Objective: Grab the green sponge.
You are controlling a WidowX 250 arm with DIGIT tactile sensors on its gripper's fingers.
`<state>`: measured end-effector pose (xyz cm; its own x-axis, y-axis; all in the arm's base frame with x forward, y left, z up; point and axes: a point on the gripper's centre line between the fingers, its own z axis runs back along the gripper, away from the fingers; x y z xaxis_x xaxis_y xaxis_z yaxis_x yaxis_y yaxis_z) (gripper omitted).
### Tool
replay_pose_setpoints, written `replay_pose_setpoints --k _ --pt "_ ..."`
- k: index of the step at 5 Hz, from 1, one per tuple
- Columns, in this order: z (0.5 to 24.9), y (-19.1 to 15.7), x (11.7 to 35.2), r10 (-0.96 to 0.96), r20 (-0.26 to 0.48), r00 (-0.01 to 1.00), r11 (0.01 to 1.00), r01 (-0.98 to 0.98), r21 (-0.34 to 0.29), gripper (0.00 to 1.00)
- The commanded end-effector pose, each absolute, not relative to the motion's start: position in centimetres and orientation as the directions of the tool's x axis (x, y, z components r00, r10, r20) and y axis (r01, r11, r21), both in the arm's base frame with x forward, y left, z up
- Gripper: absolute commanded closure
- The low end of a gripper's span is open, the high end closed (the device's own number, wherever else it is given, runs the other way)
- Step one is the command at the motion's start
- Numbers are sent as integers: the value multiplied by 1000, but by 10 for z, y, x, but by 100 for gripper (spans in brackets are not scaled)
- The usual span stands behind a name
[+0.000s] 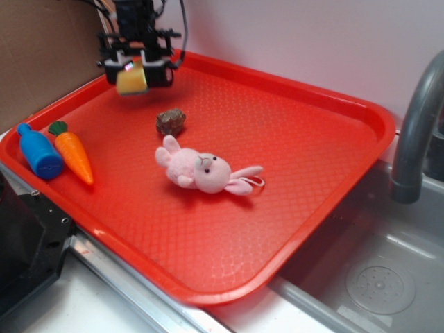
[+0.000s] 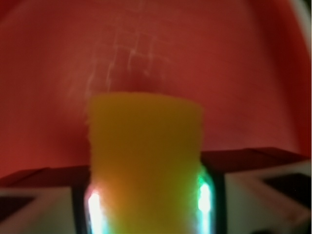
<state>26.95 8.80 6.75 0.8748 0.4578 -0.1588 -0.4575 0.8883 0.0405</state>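
jaws clamp green sponge [image 1: 132, 80] above red tray [image 1: 291, 139], far-left corner.

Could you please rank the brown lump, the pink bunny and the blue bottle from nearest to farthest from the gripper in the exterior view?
From the gripper, holding the green sponge:
1. Brown lump, just in front of it.
2. Pink bunny, mid-tray; blue bottle, near the tray's left rim: too close to call.

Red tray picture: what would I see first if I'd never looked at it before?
Probably the big red tray itself, with the pink bunny toy lying near its middle. Next, the yellow sponge pinched in the robot's gripper above the tray's far left corner; in the wrist view it fills the middle of the picture. A toy carrot and a blue bottle lie at the left edge, and a brown lump sits behind the bunny.
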Motion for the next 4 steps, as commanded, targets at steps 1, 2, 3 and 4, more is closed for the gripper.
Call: replay_pose_setpoints --k 1,2,3,4 --pt "170 41 231 301 -12 954 953 -300 27 100" --pt "192 17 224 195 10 981 980 -195 48 100" --pt "214 -10 225 20 63 998 994 -27 110 100" --pt "230 -33 228 -111 88 990 986 98 135 100"
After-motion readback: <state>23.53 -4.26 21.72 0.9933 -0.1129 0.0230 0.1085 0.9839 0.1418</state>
